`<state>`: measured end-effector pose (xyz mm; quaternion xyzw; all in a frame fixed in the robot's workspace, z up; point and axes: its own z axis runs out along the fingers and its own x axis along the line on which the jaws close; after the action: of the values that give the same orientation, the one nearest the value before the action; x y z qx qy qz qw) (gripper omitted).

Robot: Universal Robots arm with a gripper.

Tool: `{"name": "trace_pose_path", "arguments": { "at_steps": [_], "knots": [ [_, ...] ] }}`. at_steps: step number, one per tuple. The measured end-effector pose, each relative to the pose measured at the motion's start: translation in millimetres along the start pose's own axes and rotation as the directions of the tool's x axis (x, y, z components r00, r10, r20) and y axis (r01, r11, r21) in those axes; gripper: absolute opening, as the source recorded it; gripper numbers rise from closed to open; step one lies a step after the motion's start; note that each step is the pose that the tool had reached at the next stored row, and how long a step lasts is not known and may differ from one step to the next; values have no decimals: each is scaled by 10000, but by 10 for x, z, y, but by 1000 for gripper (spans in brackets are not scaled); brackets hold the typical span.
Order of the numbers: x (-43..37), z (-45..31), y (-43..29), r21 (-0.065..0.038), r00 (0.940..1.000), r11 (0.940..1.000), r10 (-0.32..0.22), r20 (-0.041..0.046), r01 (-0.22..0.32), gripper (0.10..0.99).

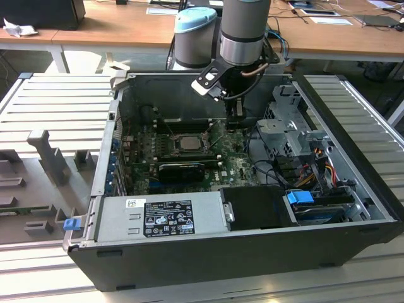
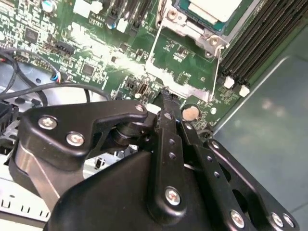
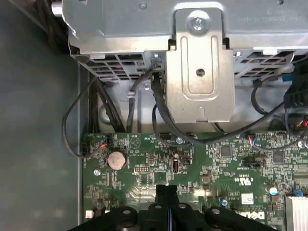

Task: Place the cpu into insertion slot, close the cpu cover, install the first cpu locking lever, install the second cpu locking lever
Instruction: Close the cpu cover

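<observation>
The pale cpu lies in the insertion slot, on the motherboard inside the open computer case. The cpu cover stands open as a thin silver frame, with the green board showing through its window. Its free edge points toward my gripper. Thin wire levers run along the frame's sides. My gripper hangs low over the board, on the exterior view's right of the slot. It is shut with nothing between the tips, and they sit right at the cover's free edge. Whether they touch it is unclear.
A metal drive cage with black cables stands just beyond the gripper. A coin battery sits on the board close to the fingertips. A long black card, a power supply and the case walls hem in the board.
</observation>
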<state>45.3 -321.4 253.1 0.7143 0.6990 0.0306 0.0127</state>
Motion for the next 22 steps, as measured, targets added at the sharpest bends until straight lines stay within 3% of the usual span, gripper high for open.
{"name": "trace_pose_path", "arguments": {
  "at_steps": [3,8,11,22],
  "knots": [
    [-1,-2,-84,3,10000,10000,-2,11,2,106],
    [-2,-5,-136,2,10000,10000,-3,13,3,106],
    [-4,-10,-210,2,10000,10000,-3,13,3,106],
    [-6,-16,-312,2,10000,10000,-3,13,3,106]
  ]
}}
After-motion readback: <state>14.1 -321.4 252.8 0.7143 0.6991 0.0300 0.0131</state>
